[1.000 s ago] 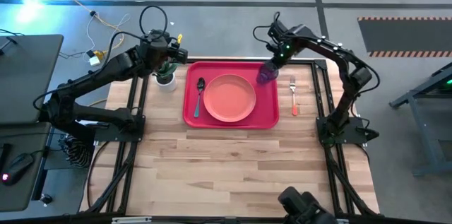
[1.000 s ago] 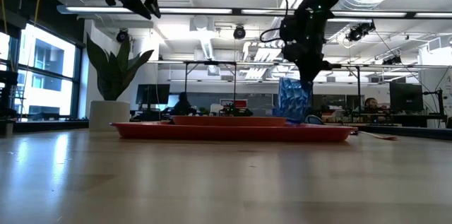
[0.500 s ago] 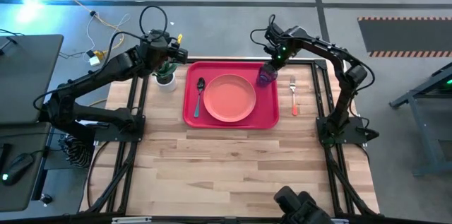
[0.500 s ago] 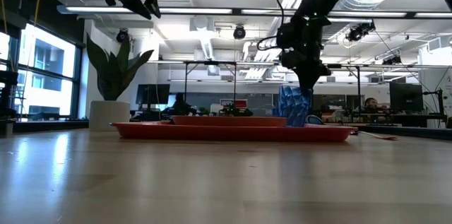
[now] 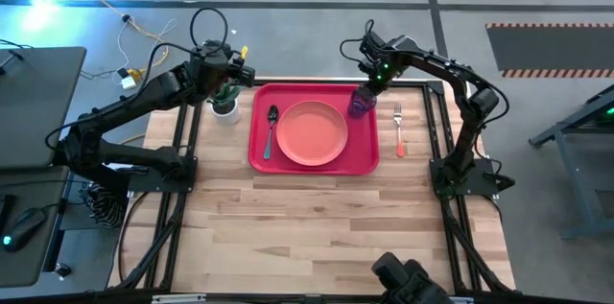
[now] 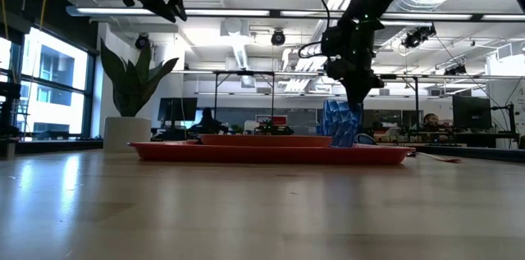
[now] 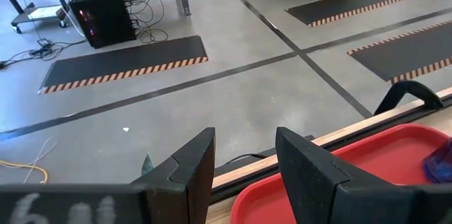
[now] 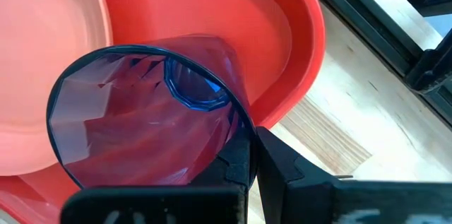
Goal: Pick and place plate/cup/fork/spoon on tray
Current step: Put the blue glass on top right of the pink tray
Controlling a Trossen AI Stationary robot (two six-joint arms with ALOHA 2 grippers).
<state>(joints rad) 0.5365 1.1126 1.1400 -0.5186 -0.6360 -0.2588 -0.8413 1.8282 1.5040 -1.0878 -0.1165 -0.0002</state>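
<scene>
Right pincer: I see it clamped on cup rim, over tray corner.
Left pincer: open, raised.

light: bright overhead | glare: blue, top-left floor | focus: sharp
</scene>
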